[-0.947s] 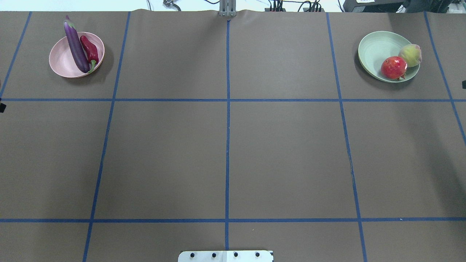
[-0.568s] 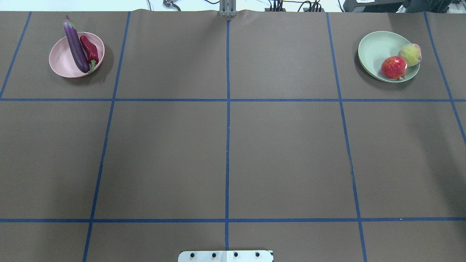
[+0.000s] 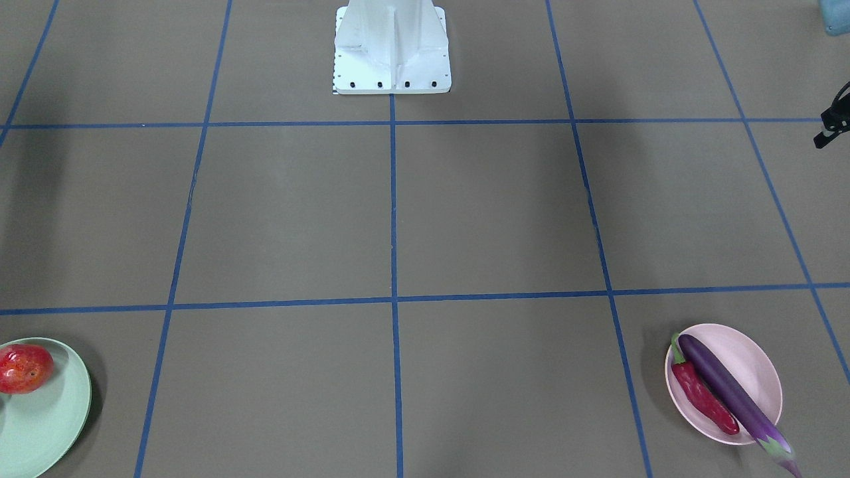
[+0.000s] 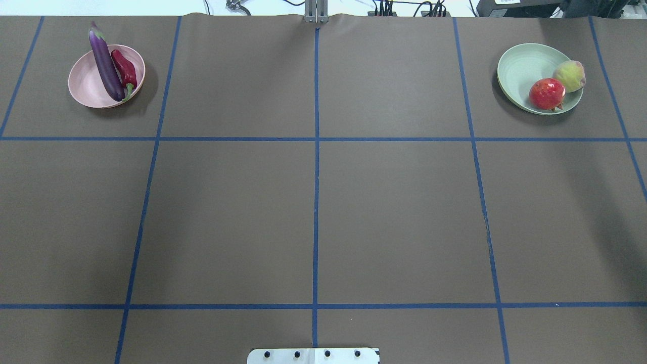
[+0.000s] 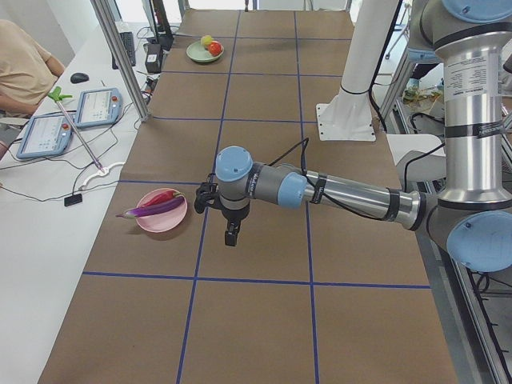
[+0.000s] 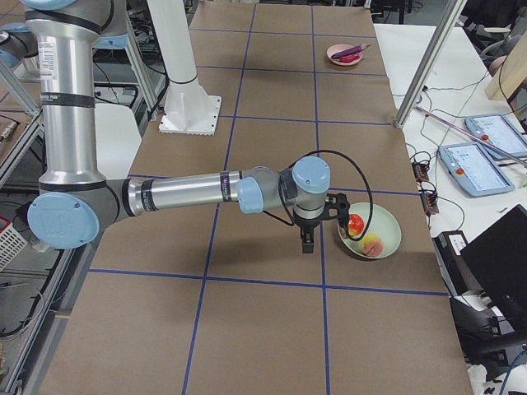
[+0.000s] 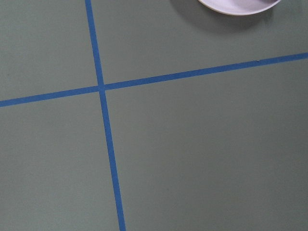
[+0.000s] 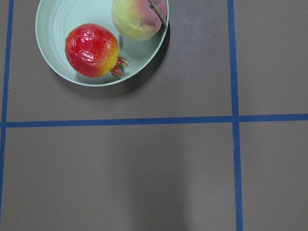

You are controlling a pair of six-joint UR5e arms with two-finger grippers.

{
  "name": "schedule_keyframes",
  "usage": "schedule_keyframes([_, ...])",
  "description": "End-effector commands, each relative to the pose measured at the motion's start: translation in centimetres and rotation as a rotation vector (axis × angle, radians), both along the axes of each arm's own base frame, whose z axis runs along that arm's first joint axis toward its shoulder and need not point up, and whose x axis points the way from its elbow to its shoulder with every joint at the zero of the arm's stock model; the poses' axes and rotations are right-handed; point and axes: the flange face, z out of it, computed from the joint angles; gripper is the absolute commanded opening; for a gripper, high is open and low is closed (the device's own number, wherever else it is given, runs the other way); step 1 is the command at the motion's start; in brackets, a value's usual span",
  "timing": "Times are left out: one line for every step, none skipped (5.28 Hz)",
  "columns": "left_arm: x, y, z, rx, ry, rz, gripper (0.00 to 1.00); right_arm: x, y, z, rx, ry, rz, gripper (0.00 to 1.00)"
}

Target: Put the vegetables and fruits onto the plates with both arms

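Just beyond my left claw, on the side away from my base, sits the pink plate. The eggplant lies across it with its stem end poking out over the far rim. The chili lies alongside the eggplant, inside the plate. Just beside my right claw sits the mint plate. It holds the red fruit and the peach side by side, the peach against the rim. Both claws hang above the table, touching nothing and holding nothing. I cannot tell whether their fingers are apart or together. Both plates lie near the table's far corners, close to its edge. Between my claws stretches the brown surface, crossed by blue tape lines.
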Motion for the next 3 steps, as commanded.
schedule_keyframes([0.04,-0.41,0.76,-0.024,0.001,-0.015,1.00,2.77,-0.78,-1.44,0.004,0.035,-0.079,1.00])
schedule_keyframes([-0.02,-0.44,0.47,-0.006,-0.007,-0.010,1.00,2.63,-0.50,-0.94,-0.007,0.033,-0.081,1.00])
schedule_keyframes([0.05,-0.57,0.23,0.031,-0.010,0.018,1.00,2.55,-0.56,-1.09,-0.006,0.022,-0.080,1.00])
